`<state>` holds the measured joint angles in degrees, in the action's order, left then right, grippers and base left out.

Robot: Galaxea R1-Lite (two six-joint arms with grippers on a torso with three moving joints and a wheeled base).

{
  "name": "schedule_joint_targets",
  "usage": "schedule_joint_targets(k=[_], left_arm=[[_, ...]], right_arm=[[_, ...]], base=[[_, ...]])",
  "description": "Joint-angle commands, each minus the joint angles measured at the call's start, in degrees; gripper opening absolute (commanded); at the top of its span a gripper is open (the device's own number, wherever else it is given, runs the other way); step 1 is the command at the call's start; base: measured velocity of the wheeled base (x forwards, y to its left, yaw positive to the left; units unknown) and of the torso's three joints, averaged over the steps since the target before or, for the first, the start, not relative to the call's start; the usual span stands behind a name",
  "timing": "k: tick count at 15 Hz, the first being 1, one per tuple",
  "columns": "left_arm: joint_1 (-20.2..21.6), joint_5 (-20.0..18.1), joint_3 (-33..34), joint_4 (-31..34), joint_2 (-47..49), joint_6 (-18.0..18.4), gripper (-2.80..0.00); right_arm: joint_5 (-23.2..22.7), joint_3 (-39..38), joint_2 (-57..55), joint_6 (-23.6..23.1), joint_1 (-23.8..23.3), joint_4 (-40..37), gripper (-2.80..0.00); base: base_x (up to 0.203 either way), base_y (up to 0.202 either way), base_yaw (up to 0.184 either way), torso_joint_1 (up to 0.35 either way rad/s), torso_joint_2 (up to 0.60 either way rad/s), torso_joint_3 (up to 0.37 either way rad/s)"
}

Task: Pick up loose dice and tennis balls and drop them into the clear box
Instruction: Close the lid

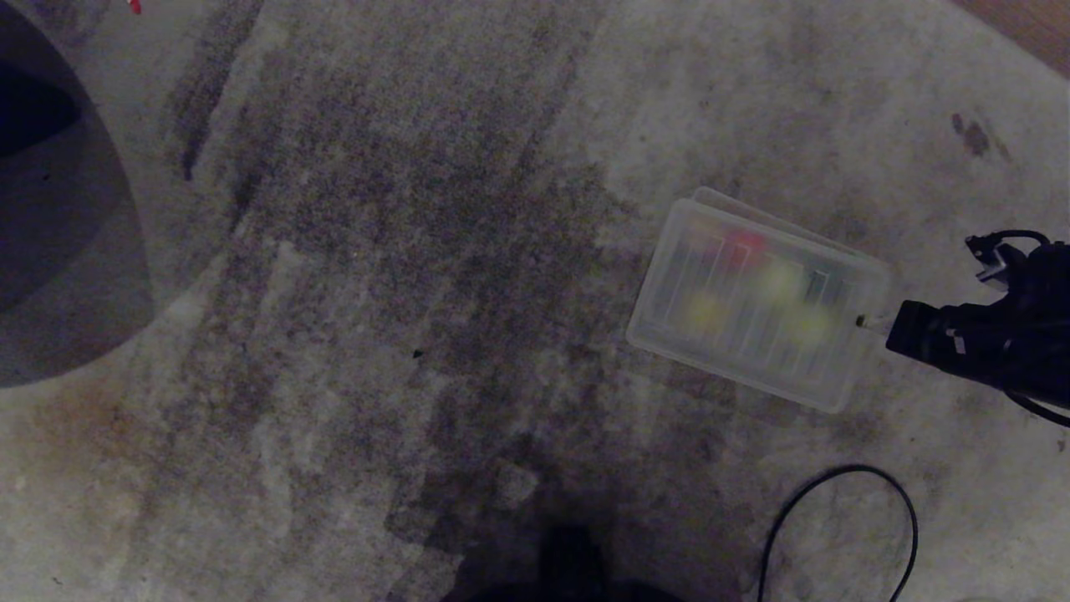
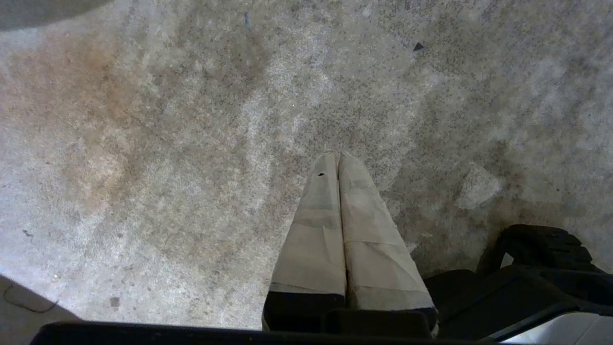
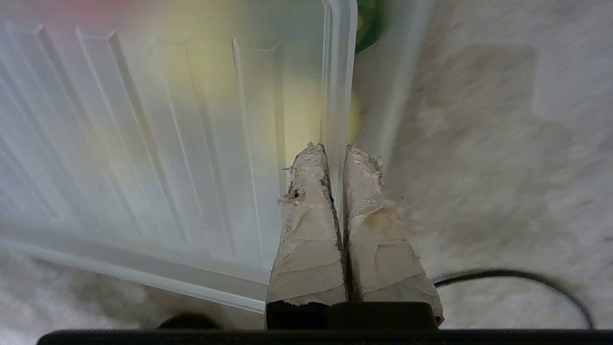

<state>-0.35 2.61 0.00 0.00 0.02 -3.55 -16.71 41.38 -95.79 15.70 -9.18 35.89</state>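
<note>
The right claw (image 3: 335,148) was clenched on the thin edge of the ribbed lid (image 3: 167,143), its tips at that lid's short end. One lid covered one clear box (image 1: 869,280), which lay on the carpet directly ahead of the claw, its long axis running away from the tips. Through it showed blurred colours: one red, about three yellowish. The left claw (image 2: 337,155) hung clenched and empty over bare carpet (image 2: 143,143)

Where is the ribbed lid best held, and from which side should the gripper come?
Grip the ribbed lid by its thin rim on the short side facing the right arm, coming in from the robot's right. The lid is broad and flat, so only the rim fits between the jaws. The right gripper appears shut on that rim.
</note>
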Motion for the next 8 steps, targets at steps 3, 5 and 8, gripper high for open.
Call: schedule_joint_targets(k=[3,5,8], left_arm=[[0.0,0.0,0.1,0.0,0.1,-0.1,-2.8],[0.0,0.0,0.1,0.0,0.1,-0.1,-2.8],[0.0,0.0,0.1,0.0,0.1,-0.1,-2.8]], right_arm=[[-1.6,1.5,-1.4,0.4,-2.4,0.2,-2.8],[-1.7,1.8,-1.4,0.4,-3.1,0.2,-2.8],[-1.8,1.9,-2.5,0.5,-3.9,0.2,-2.8]], base=[[0.0,0.0,0.0,0.0,0.0,0.0],[0.0,0.0,0.0,0.0,0.0,0.0],[0.0,0.0,0.0,0.0,0.0,0.0]])
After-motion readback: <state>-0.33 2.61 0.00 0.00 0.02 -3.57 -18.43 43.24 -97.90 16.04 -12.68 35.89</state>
